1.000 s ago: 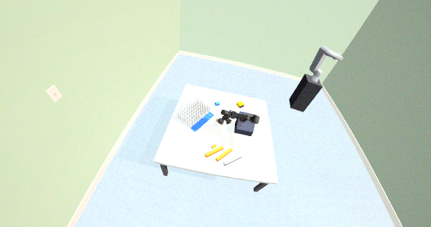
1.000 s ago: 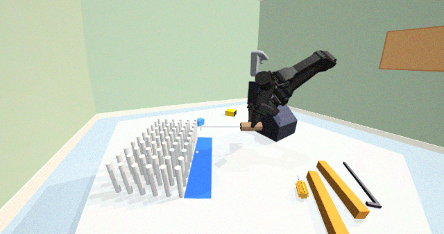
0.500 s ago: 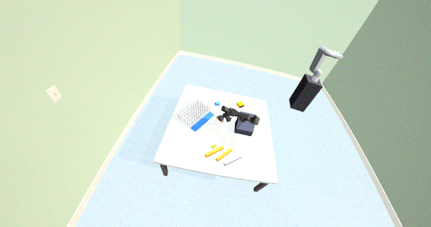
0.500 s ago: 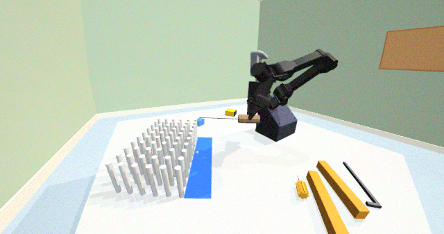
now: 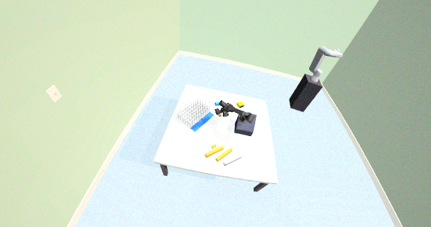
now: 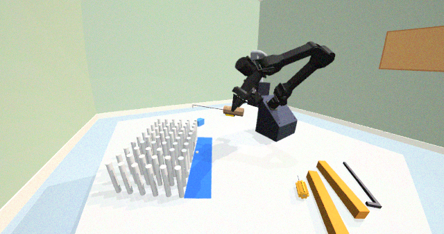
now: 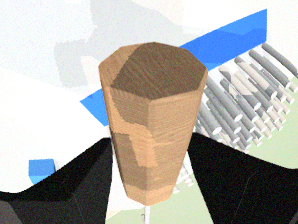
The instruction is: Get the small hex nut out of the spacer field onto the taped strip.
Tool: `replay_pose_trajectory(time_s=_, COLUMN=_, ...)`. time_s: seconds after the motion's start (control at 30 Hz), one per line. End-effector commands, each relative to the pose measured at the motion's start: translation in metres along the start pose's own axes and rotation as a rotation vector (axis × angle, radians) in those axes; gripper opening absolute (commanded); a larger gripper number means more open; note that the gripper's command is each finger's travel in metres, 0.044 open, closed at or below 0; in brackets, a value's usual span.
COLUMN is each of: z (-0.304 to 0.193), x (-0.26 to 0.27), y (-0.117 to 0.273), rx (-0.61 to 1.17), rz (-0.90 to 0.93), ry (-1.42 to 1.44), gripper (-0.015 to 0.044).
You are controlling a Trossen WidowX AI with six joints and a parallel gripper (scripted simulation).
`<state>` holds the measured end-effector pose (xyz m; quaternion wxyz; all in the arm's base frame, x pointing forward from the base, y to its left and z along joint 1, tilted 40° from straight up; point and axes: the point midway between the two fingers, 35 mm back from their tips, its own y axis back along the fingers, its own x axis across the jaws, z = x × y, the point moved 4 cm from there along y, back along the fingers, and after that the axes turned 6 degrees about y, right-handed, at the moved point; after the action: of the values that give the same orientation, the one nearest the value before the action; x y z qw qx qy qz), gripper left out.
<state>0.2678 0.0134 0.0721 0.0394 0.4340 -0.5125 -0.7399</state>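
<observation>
My gripper (image 5: 221, 113) (image 6: 234, 110) (image 7: 150, 143) is shut on the wooden handle (image 6: 227, 110) (image 7: 150, 120) of a hook tool. Its thin rod (image 6: 208, 107) points left, with a small bent tip, raised above the table behind the blue strip. The standing spacers (image 5: 193, 112) (image 6: 152, 182) (image 7: 245, 95) are upright in rows. The blue taped strip (image 5: 202, 122) (image 6: 205, 171) (image 7: 240, 35) lies along their front. A small pale piece, apparently the hex nut (image 6: 197, 152), lies on the strip near its spacer-side edge. The tool touches neither spacers nor nut.
A blue block (image 5: 217, 103) (image 6: 200, 121) (image 7: 41, 169) stands behind the strip. A yellow block (image 5: 240, 104) lies farther back. Two orange bars (image 5: 214, 151) (image 5: 224, 154), a small ribbed yellow piece (image 5: 213, 146) (image 6: 302, 189) and a dark L-shaped rod (image 5: 233, 160) (image 6: 361, 183) lie on the opposite side.
</observation>
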Motion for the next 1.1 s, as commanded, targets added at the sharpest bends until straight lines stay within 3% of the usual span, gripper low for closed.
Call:
replay_pose_trajectory(time_s=0.0, z=-0.023, x=0.006, y=0.000, rx=0.043, rz=0.037, ry=-0.078, gripper=0.0000)
replay_pose_trajectory(time_s=1.07, z=-0.150, x=0.120, y=-0.017, rx=0.194, rz=0.303, ry=-0.635, gripper=0.0000)
